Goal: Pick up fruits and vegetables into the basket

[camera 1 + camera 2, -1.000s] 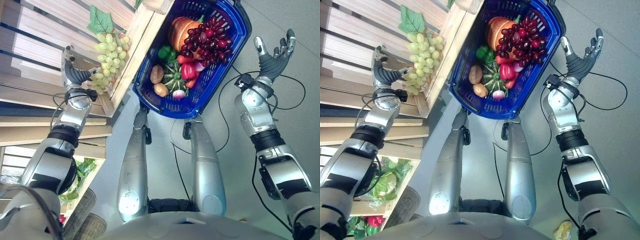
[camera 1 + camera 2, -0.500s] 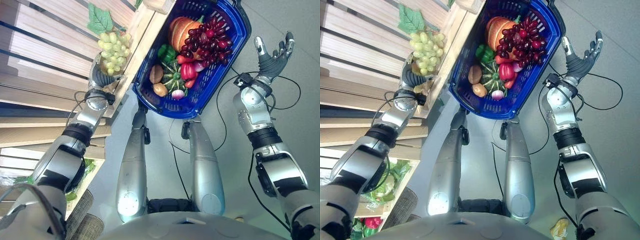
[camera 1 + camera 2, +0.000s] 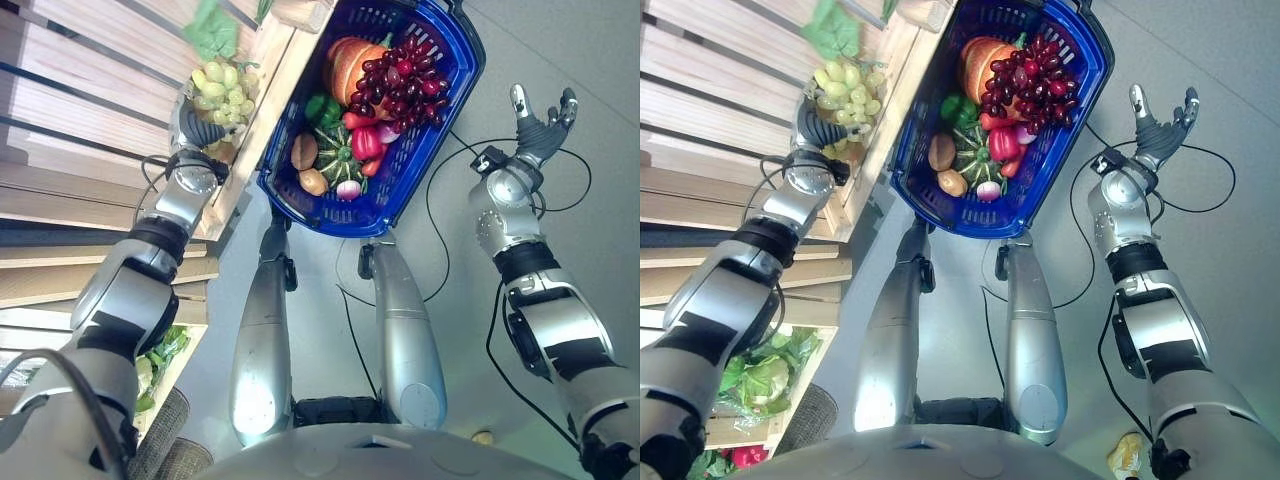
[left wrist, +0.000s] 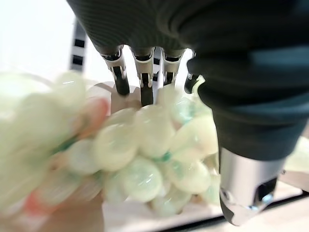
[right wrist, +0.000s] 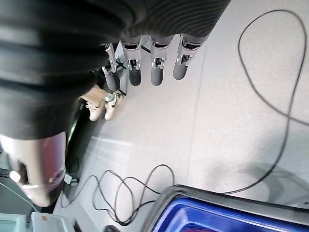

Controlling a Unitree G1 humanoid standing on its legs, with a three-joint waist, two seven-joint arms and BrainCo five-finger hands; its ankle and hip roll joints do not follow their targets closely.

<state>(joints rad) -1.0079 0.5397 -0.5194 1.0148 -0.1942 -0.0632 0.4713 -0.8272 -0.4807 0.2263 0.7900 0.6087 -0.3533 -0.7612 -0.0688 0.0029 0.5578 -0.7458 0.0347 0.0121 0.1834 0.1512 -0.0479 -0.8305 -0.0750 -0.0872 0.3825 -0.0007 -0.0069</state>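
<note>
left hand [image 3: 200, 128] fingers spread against green grapes [image 3: 222, 88] on the wooden shelf [image 3: 90, 110] left of basket [image 3: 455, 90] for your drop | right hand [image 3: 541, 125] fingers spread, holding nothing, clear of basket

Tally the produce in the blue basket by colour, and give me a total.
Orange: 1, the pumpkin
Dark red: 1, the grape bunch
Red: 2, the pepper and another piece beside it
Green: 2, the pepper and striped squash
Brown: 2, the potatoes
Pink-white: 2, the radish and another piece by the grapes
Total: 10
</note>
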